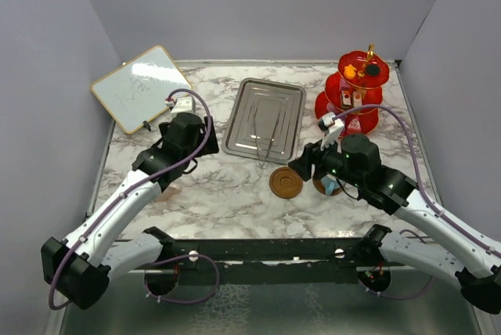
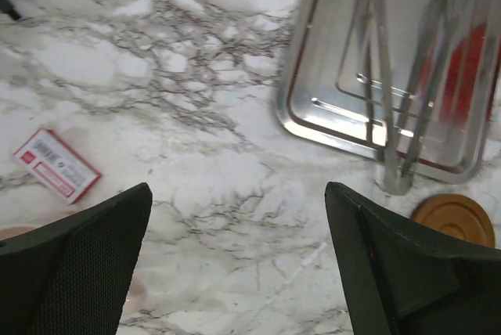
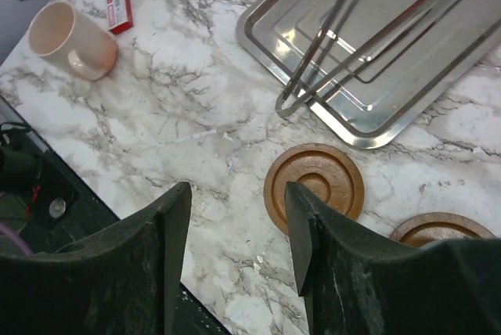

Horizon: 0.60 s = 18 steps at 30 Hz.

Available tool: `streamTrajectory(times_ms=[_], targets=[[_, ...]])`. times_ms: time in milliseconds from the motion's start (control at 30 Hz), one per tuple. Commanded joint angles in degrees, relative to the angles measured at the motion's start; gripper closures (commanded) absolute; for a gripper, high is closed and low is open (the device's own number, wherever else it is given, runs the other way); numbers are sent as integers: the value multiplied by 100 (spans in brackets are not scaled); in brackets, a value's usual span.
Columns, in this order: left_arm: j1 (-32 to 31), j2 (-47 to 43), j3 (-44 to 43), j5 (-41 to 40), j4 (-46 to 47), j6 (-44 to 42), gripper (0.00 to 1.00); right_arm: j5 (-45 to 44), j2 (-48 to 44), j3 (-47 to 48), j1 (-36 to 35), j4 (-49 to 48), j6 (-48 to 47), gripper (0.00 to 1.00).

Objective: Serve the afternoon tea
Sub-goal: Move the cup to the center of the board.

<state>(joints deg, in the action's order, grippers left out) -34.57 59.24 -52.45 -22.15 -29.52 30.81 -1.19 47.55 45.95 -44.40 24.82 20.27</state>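
at the far left a wood-framed whiteboard (image 1: 141, 88) lies flat at the back of the marble table (image 1: 227, 194). the left gripper (image 2: 236, 202) hangs over bare marble with its jaws spread wide and nothing between them. near it lie a small red box (image 2: 56, 164) and, in the right wrist view, the pink cup (image 3: 70, 37), standing upright just beside that box.

in the middle sits the rectangular steel tray (image 1: 264, 120) with metal tongs (image 1: 266, 138) lying in it, their joined end poking over the near rim. just in front of the tray's near right corner rests one round brown saucer (image 1: 286, 182), bare on top.

the right gripper (image 3: 236, 194) hovers by this saucer, jaws apart and holding nothing. a second saucer (image 3: 438, 229) lies just to the right, partly hidden by a finger (image 3: 376, 272); a bit of blue (image 1: 331, 186) shows there, too hidden to identify.

at the back right stands the red three-tier stand (image 1: 356, 92), with small cake pieces (image 1: 373, 70) on its tiers.
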Motion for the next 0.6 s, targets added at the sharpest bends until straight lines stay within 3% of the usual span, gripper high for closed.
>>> streamTrajectory(times_ms=[0, 333, 467, 567], targets=[[752, -114, -20, -71, -712, -325, 4, 724, 94, -31, -6, -591, -211, 48], [2897, -307, 129, 553, -1170, -204, 3, 1028, 326, -28, 1, -497, -182, 47], [3503, -569, 401, 635, -1263, 95, 5, 911, 292, -51, -3, -448, -186, 47], [3672, -745, 501, 238, -1452, 415, 8, 846, 275, -76, -6, -403, -189, 47]])
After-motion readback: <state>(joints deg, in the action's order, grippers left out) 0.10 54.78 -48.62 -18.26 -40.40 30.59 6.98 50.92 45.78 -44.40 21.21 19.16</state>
